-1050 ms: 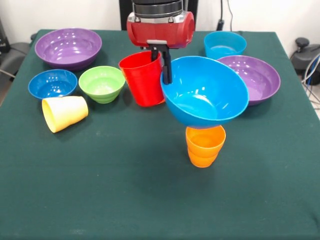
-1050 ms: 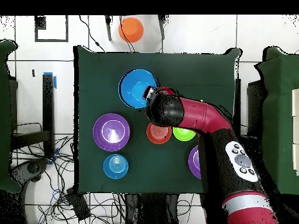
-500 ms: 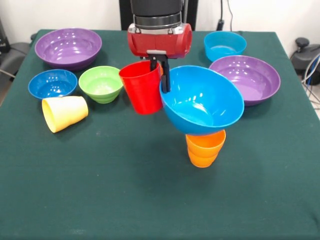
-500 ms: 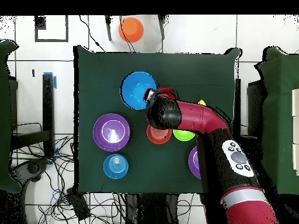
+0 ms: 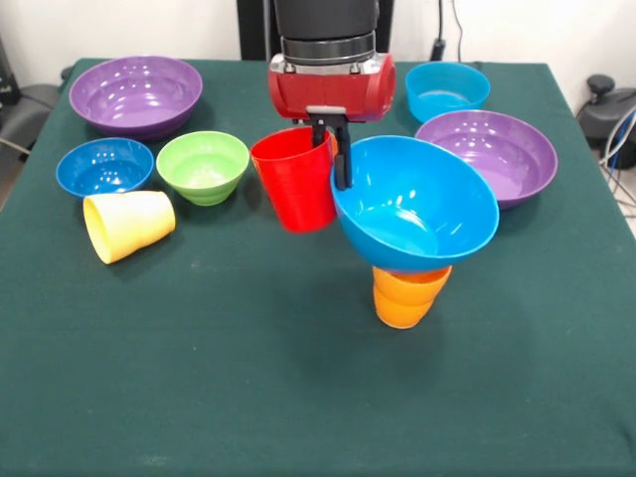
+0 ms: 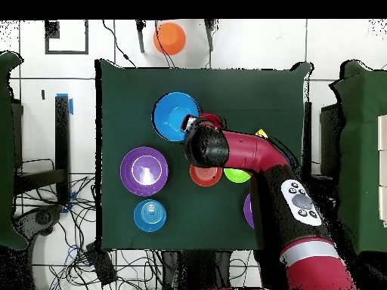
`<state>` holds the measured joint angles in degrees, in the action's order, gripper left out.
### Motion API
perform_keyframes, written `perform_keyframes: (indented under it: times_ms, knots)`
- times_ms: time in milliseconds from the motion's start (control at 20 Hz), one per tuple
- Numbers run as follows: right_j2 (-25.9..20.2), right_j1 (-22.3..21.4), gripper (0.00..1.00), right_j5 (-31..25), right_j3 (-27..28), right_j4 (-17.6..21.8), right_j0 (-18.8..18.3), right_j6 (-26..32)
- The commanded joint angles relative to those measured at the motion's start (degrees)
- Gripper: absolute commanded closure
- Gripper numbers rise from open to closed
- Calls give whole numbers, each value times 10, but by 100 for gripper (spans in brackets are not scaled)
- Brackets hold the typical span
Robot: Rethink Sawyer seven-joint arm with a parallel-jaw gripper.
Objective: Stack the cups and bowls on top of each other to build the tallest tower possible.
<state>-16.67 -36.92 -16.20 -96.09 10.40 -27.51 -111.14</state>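
My gripper [image 5: 338, 167] is shut on the left rim of the large blue bowl [image 5: 417, 204], which hangs tilted with its base over the mouth of the upright orange cup [image 5: 407, 296]. I cannot tell if the bowl rests on the cup. From above, the gripper [image 6: 190, 125] sits at the edge of the blue bowl [image 6: 174, 115], and the orange cup is hidden under it. The red cup [image 5: 296, 179] stands upright just left of the gripper. The yellow cup [image 5: 127, 224] lies on its side at the left.
A green bowl [image 5: 203, 164] and a dark blue bowl [image 5: 103, 166] sit at the left, with a purple bowl [image 5: 135, 92] behind them. Another purple bowl [image 5: 507, 159] and a cyan bowl [image 5: 447, 87] sit at the right. An orange bowl [image 6: 170, 36] lies off the table.
The gripper has lowered the blue bowl and shifted it slightly right in the front view. The bowl's base now covers the orange cup's rim.
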Motion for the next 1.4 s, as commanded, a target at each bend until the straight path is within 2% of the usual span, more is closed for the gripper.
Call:
perform_keyframes:
  times_ms: [50,250,900,1000,1200,1400]
  knots:
    - [-19,6,100,5,-3,8,1,-36]
    - [-61,9,100,11,-22,4,-28,-21]
    - [-112,28,100,46,-25,14,-61,-23]
    - [-112,29,100,51,-26,20,-60,-23]
    - [-78,25,100,57,-12,33,-35,-29]
    - [-76,24,100,50,-11,28,-32,-28]
